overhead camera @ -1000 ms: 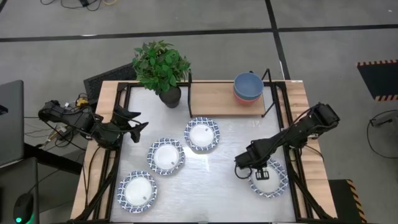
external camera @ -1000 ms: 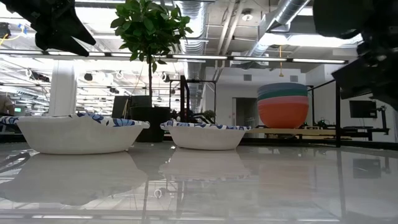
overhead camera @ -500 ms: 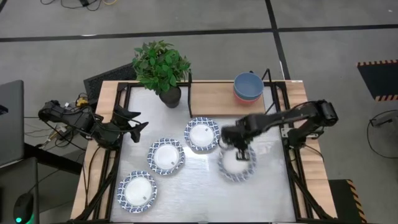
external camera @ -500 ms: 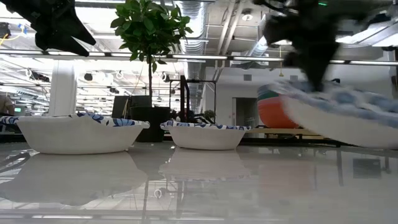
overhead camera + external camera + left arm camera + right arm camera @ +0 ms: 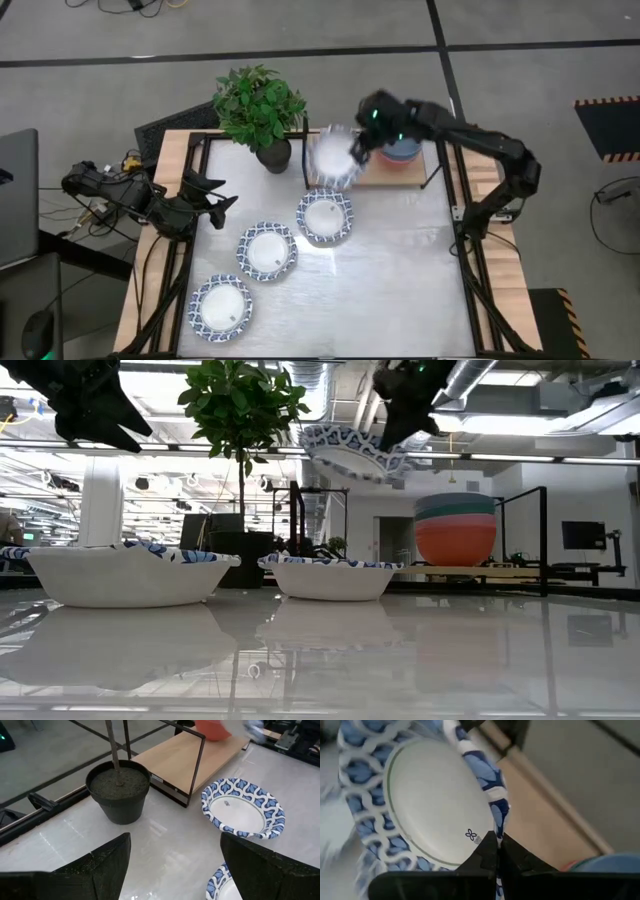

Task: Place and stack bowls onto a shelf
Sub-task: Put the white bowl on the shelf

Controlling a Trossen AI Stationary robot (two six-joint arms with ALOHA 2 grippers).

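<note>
My right gripper (image 5: 358, 150) is shut on a white bowl with a blue patterned rim (image 5: 333, 157), held in the air over the left part of the wooden shelf (image 5: 385, 176). The bowl also shows in the low view (image 5: 350, 452) and the right wrist view (image 5: 430, 800). A stack with a slate blue bowl on top (image 5: 399, 139) stands on the shelf's right part. Three more white-and-blue bowls (image 5: 325, 216) (image 5: 267, 249) (image 5: 221, 307) rest on the metal tabletop. My left gripper (image 5: 222, 195) is open and empty at the table's left edge. My right gripper pinches the bowl's rim (image 5: 499, 822) on the side toward the table's right, one finger inside the bowl and one outside. The fingers come from the table's right. The bowl is lifted clear of shelf and table and is tilted.
A dark plant pot (image 5: 272, 155) with a leafy plant (image 5: 258, 105) stands just left of the shelf. Thin black frame posts (image 5: 432, 150) rise at the shelf's ends. Bare tabletop (image 5: 410, 280) lies at the near right.
My right gripper has lifted the white-and-blue bowl from the table's near right, carried it left, then up and toward the far edge over the shelf's left part. The bowl is now clear of the table and tilted.
</note>
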